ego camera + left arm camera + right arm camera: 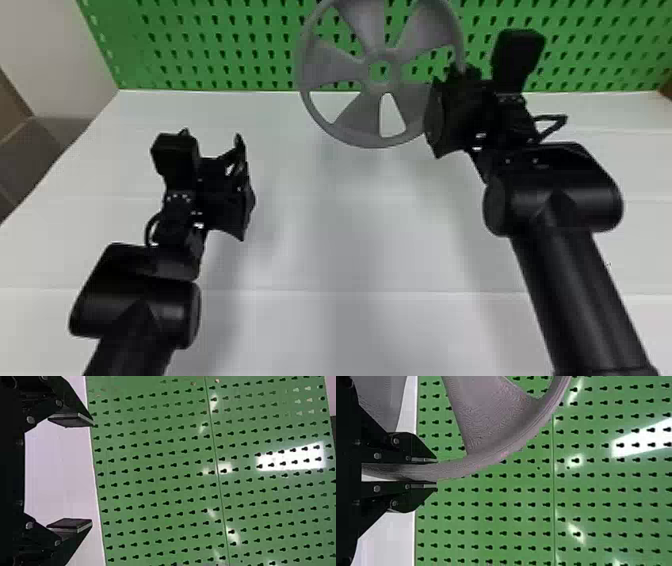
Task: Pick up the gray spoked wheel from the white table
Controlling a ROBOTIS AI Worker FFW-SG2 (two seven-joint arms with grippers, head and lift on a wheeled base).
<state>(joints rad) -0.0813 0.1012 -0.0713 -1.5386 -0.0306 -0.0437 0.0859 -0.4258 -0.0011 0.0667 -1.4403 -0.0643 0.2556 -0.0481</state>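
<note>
A glossy green pegboard panel (215, 52) with rows of dark keyhole-shaped slots is standing upright at the back. A thin straight seam (553, 494) is crossing it, and white glare patches (647, 439) are shining on it. Left of it, a plain pale wall (47, 50) is rising above brownish-grey flat panels (32, 160).

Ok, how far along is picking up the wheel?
The grasp looks done: the right hand grips the gray wheel by its rim. The wheel is in hand, seemingly raised above the white table. If it's truly clear, only steady holding seems left.
</note>
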